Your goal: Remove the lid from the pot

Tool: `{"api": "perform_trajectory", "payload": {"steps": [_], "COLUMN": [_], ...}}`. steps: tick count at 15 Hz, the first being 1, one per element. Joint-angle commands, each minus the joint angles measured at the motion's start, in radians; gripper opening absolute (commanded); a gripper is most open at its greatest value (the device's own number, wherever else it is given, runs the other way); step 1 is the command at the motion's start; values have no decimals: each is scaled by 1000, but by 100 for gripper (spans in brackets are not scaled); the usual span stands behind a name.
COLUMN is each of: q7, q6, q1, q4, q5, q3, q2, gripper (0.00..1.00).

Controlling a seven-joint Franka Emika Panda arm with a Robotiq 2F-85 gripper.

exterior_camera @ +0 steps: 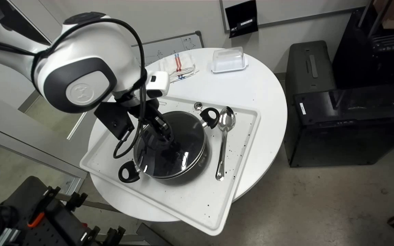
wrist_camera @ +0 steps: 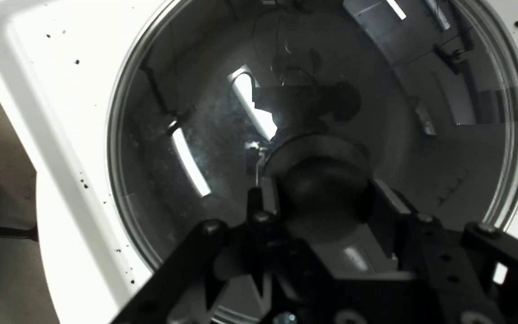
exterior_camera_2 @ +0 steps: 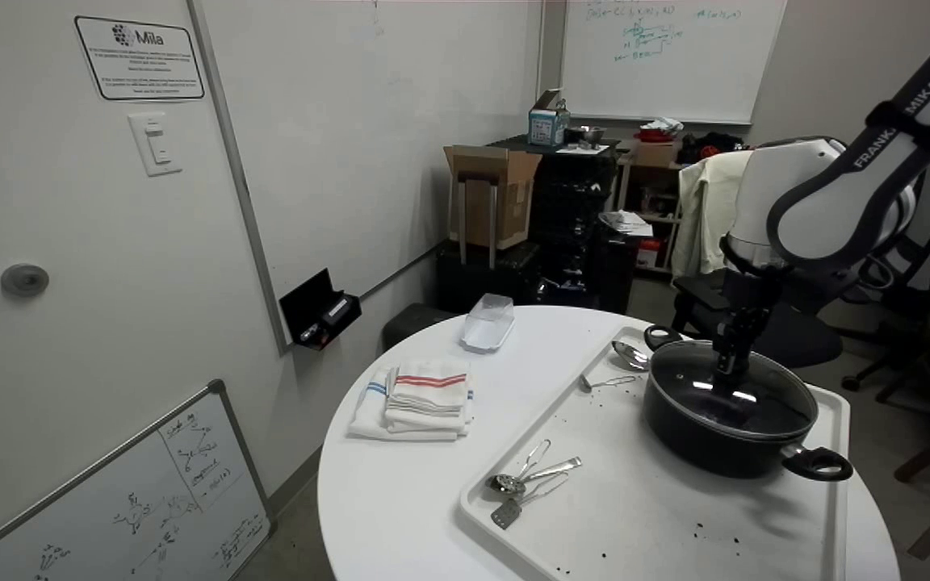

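The pot (exterior_camera: 193,173) is black and wide and stands on the white tray; it also shows in an exterior view (exterior_camera_2: 703,445), with its two loop handles sticking out. The see-through lid (exterior_camera: 188,131) with its metal rim lies over the pot's top, also in an exterior view (exterior_camera_2: 776,399). In the wrist view the lid (wrist_camera: 196,112) fills most of the picture. My gripper (wrist_camera: 324,193) points down at the lid's centre, with a finger against each side of the dark knob. It also shows in both exterior views (exterior_camera: 169,139) (exterior_camera_2: 730,361). The pot's inside is dark behind the glass.
The white tray (exterior_camera: 183,208) lies on a round white table (exterior_camera: 268,95). A large metal spoon (exterior_camera: 226,119) lies beside the pot. Several small utensils (exterior_camera_2: 525,484) lie at a tray corner. Folded towels (exterior_camera_2: 429,399) and a clear-covered white dish (exterior_camera_2: 488,327) stand on the table.
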State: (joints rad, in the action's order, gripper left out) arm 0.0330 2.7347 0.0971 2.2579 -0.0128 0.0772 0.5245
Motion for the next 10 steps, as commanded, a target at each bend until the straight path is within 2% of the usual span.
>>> {"api": "perform_trajectory", "payload": {"steps": [1, 10], "q7": [-29, -69], "q6": [3, -31], "q1": [-15, -51], "q4": [78, 139], "q5": [15, 19], "q3": [-8, -49], "q2": [-121, -249], "gripper": [25, 25]}}
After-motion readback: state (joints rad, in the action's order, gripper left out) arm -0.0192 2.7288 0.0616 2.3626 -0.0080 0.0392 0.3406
